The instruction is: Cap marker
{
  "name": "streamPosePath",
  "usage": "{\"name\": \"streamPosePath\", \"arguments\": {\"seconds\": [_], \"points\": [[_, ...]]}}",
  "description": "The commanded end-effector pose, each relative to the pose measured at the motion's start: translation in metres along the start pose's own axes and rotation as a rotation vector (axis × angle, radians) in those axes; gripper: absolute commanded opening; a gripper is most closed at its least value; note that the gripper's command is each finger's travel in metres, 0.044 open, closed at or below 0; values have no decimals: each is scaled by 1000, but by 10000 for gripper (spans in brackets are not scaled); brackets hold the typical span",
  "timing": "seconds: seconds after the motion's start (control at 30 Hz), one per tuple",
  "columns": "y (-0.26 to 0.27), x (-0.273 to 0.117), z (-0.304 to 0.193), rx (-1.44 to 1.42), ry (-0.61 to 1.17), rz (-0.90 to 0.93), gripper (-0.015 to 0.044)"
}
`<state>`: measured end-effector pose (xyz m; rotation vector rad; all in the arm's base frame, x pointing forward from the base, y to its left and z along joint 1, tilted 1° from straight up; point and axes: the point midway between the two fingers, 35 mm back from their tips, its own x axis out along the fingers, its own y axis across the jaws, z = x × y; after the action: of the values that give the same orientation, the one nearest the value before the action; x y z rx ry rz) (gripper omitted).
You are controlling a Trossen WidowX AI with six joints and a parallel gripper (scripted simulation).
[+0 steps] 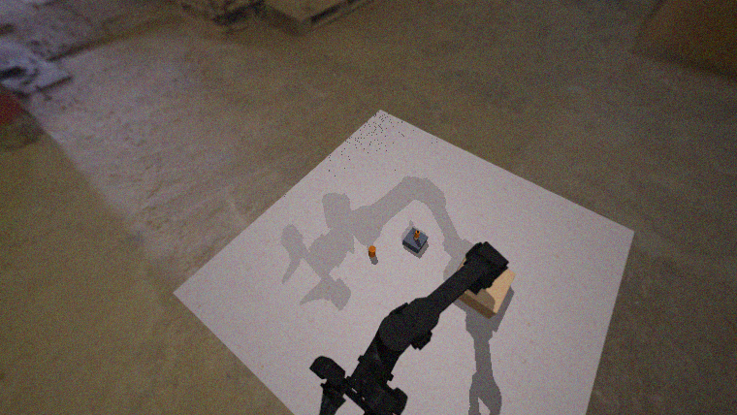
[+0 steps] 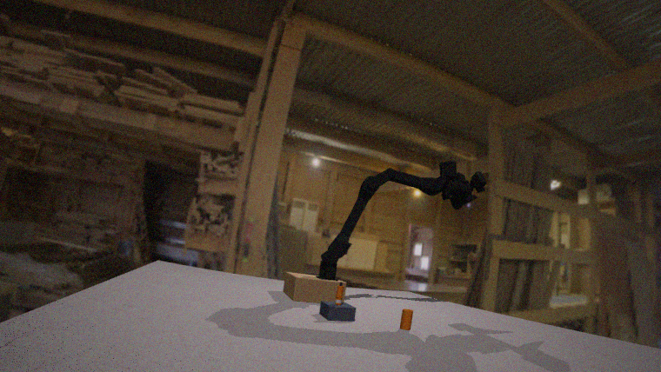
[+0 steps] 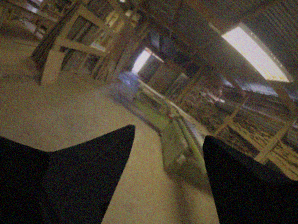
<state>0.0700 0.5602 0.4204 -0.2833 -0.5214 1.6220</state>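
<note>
A: How is the claw (image 3: 166, 183)?

B: It is half open and holds nothing. It hangs high above the tabletop (image 2: 138, 314).

A: And the cap (image 2: 405, 319)?

B: It stands upright far below the claw, near the block (image 2: 337, 311). The marker (image 2: 339, 294) stands in the block, uncapped.

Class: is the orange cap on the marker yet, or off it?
Off. The cap stands upright on the table, apart from the holder block, where the marker stands uncapped.
</note>
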Motion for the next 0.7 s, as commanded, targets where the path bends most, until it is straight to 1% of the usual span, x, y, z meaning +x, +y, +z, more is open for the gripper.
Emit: {"name": "streamPosePath", "arguments": {"seconds": [0.0,0.17,0.33,0.5,0.67], "points": [[-29,-16,-55,123,164,-53,240],[-64,-51,-129,321,382,-146,240],[-92,-101,-196,531,587,-272,240],[-111,-163,-258,762,785,-433,240],[-120,-235,-307,996,966,-624,240]]}}
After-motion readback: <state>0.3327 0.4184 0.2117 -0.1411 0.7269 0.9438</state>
